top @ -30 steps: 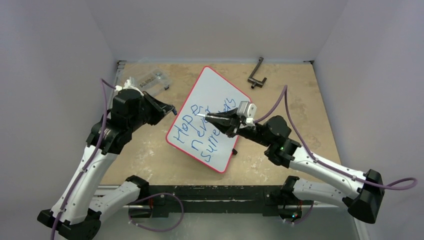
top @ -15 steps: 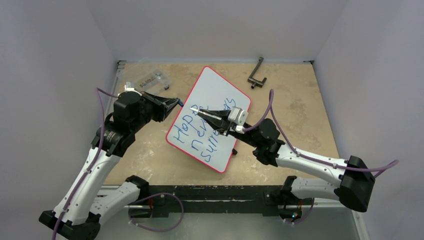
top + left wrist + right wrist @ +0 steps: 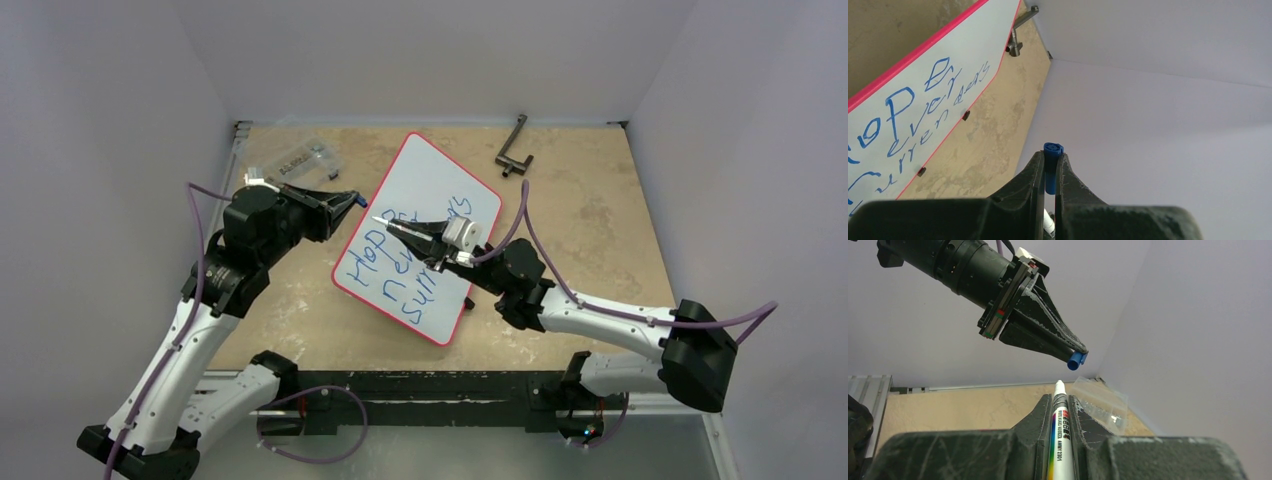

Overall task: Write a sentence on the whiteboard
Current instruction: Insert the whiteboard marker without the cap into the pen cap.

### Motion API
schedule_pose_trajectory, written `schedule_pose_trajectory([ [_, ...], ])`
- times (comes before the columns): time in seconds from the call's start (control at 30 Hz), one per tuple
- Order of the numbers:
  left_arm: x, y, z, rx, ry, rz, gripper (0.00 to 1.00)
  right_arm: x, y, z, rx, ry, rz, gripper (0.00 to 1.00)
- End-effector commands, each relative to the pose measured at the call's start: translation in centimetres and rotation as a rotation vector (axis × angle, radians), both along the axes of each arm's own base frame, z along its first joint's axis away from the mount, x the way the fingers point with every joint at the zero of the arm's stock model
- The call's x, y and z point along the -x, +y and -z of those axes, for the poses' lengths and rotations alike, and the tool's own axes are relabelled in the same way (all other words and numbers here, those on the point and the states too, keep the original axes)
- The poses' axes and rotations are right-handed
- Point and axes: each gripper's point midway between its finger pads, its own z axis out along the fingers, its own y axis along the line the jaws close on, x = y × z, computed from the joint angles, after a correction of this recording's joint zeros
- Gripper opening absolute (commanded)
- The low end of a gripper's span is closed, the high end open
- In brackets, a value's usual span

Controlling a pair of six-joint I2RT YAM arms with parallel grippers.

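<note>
Lying beneath the right claw [image 3: 400, 228], the whiteboard [image 3: 432, 172] bears the sentence [image 3: 385, 272].

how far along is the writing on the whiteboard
Done, by the look of it: the whiteboard carries the sentence in three blue lines, reading roughly "Hope never surrenders". In hand: the right claw grips the marker with its tip bare, and the left claw pinches a blue cap, apart from the tip. Left: probably capping the marker and putting it down.

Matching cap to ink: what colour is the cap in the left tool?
The small cylindrical cap is blue, clearest in the left wrist view.
</note>
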Motion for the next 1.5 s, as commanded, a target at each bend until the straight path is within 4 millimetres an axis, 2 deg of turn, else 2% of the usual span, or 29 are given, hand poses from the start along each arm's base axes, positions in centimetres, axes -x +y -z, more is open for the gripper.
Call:
schedule_pose_trajectory([
  [0.0, 0.0, 0.3, -1.5, 0.036, -0.048, -0.014, 0.00, 0.1, -0.5, -4.2, -0.107, -0.063, 0.028, 0.00],
  [0.67, 0.0, 0.8, -1.0, 0.026, -0.042, -0.039, 0.00, -0.3, 0.3, -4.8, -0.136, -0.054, 0.048, 0.00],
  [1.47, -0.1, 0.8, -0.9, 0.031, -0.046, -0.032, 0.00, -1.1, 0.9, -4.4, -0.130, -0.035, 0.074, 0.00],
])
